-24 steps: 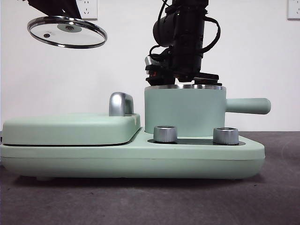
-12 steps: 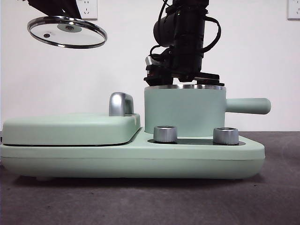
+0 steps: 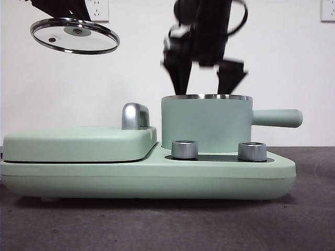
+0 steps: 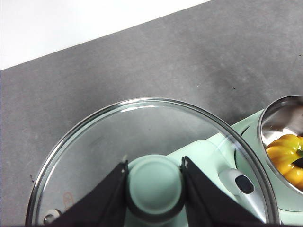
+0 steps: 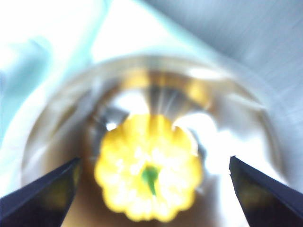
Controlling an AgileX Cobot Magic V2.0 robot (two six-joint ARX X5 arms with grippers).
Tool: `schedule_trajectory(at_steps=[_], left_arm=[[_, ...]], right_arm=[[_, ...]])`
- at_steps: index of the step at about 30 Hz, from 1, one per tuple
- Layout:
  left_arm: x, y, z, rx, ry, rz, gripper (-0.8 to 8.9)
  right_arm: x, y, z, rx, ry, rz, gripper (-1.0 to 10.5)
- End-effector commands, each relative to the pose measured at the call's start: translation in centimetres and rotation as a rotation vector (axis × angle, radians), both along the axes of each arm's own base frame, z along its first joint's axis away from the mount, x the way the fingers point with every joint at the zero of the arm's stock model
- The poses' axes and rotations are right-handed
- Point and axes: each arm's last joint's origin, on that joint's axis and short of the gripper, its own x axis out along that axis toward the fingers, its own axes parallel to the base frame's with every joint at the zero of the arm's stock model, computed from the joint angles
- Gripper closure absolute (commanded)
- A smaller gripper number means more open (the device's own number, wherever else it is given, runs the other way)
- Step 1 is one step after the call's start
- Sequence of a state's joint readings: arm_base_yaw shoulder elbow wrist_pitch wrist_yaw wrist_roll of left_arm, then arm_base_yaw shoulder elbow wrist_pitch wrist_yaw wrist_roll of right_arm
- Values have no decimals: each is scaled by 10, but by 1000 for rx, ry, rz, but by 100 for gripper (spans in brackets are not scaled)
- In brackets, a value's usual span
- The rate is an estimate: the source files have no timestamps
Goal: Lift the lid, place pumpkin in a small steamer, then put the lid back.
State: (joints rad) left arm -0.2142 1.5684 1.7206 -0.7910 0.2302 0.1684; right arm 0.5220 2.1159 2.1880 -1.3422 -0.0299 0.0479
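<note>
The mint-green small steamer (image 3: 205, 123) stands on the appliance base with its handle to the right. The yellow pumpkin (image 5: 149, 165) lies inside it, blurred in the right wrist view; it also shows in the left wrist view (image 4: 288, 156). It is hidden in the front view. My right gripper (image 3: 205, 78) is open and empty just above the steamer's rim. My left gripper (image 4: 154, 182) is shut on the knob of the glass lid (image 3: 75, 35) and holds it tilted high at the upper left. The lid's rim shows in the left wrist view (image 4: 142, 105).
The wide mint-green appliance base (image 3: 146, 175) carries a flat griddle cover (image 3: 78, 142) with a steel handle (image 3: 135, 116) on the left. Two steel dials (image 3: 185, 149) sit in front of the steamer. Dark grey tabletop lies in front.
My right gripper has risen out of the steamer with its jaws spread, leaving the pumpkin inside. The left gripper and lid have not moved.
</note>
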Motion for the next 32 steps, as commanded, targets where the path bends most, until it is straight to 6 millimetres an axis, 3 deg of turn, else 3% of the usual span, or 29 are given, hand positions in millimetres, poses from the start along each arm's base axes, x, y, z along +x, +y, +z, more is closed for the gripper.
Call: schedule_trajectory(at_steps=[1, 7, 14, 20, 24, 32], left_arm=[[1, -2, 10, -15, -41, -2, 797], [0, -3, 9, -17, -21, -1, 797], [-2, -10, 9, -30, -13, -15, 797], [-7, -29, 9, -36, -10, -69, 797], [-14, -47, 9, -52, -7, -118, 797], [-31, -88, 12, -62, -33, -252, 797]], right_arm=[[-18, -8, 31, 7, -23, 14, 453], [-62, -33, 86, 77, -137, 7, 454], [-150, -68, 121, 136, -210, 60, 454], [-227, -103, 118, 189, -249, 107, 456], [-269, -126, 107, 330, -353, 89, 456], [-323, -171, 70, 525, -543, 60, 456]])
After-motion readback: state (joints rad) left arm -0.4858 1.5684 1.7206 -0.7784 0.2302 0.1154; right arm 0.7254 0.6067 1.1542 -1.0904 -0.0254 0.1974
